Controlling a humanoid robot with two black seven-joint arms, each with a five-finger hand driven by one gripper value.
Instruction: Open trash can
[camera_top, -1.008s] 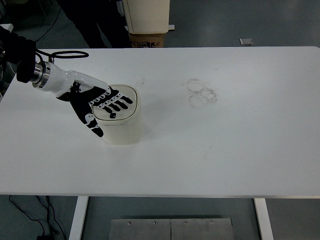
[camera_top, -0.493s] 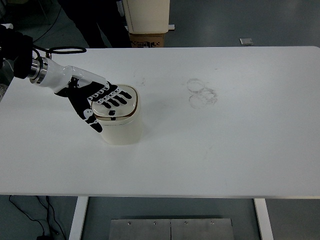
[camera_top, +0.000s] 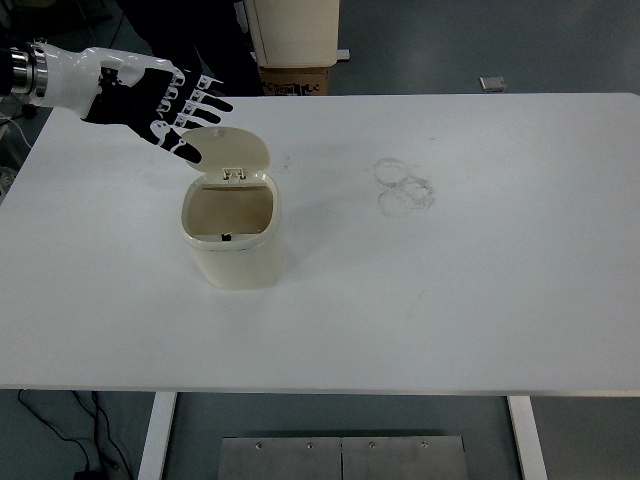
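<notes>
Where the white rectangular table (camera_top: 450, 300) spreads left of centre, the cream plastic trash can (camera_top: 240, 255) stands with its hinged lid (camera_top: 228, 148) raised; just beyond, the left hand (camera_top: 150, 105) hovers, fingers spread, grasping nothing.

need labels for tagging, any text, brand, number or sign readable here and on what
No text can be read anywhere.
cardboard box beyond the table's far edge: dark print on its front, too small and blurred to read.
trash can and its raised lid: no print visible.
table: only faint ring smudges, no lettering.
left hand: no lettering visible.
</notes>
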